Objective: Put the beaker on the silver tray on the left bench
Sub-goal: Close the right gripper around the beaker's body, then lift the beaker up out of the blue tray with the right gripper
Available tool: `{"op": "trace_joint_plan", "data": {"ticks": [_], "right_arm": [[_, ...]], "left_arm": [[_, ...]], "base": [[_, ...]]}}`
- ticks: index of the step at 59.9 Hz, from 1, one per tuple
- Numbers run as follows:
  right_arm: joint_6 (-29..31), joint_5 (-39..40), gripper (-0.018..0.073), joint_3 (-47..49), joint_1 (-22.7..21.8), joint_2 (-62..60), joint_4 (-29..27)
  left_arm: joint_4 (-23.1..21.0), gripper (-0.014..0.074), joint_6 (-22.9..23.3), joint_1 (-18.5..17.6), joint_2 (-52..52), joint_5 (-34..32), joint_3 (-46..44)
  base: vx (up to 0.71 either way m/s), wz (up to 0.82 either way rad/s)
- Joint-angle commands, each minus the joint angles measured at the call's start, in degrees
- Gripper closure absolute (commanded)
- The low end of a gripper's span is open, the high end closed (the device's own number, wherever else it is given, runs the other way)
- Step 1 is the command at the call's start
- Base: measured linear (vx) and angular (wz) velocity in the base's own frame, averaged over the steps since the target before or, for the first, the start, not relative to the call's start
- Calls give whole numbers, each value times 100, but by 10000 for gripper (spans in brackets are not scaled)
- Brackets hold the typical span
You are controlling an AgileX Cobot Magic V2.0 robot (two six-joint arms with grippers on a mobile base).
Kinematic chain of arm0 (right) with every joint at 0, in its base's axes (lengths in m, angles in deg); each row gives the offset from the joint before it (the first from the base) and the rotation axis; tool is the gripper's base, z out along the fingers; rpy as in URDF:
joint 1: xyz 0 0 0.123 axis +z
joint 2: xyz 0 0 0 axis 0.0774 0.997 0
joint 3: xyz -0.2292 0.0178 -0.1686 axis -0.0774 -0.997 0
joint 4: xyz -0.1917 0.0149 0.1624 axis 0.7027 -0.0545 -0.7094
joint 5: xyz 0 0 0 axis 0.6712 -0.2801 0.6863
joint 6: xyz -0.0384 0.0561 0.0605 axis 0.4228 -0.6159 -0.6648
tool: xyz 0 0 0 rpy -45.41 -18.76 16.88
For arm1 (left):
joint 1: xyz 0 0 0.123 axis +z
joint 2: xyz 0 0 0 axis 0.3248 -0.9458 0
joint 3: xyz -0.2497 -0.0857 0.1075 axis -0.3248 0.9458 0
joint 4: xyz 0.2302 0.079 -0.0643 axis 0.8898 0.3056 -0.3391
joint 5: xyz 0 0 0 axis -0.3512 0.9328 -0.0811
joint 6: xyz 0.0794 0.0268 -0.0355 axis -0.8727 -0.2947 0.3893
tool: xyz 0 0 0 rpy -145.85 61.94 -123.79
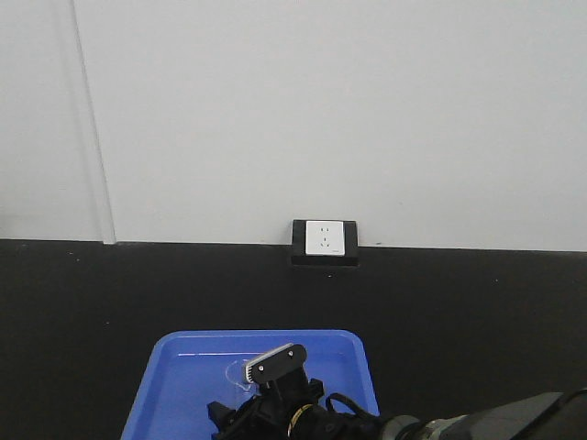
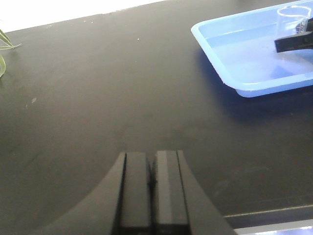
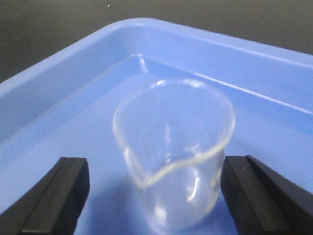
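A small clear glass beaker stands upright, pouring lip toward the camera, inside a blue plastic tray on the black bench. The right gripper straddles it, its black fingers spread wide on either side, with a visible gap at the left one. Well apart across the benchtop, the left gripper hangs with its jaws pressed together, holding nothing. Green leaves edge the bench's far side; a wall socket sits behind the tray.
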Motion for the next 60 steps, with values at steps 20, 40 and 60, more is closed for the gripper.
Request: {"op": "trace_joint_plan", "data": {"ticks": [20, 40, 60], "right_arm": [[30, 480, 141, 570, -24, -115, -475], [-22, -121, 575, 550, -24, -684, -423], [158, -3608, 571, 1, -39, -3208, 134]], "left_arm": [[-3, 595, 11, -20, 40, -471, 114], [-3, 595, 11, -20, 40, -471, 114], [-3, 595, 11, -20, 40, -471, 114]], "base": [[0, 0], [0, 0], [0, 0]]}}
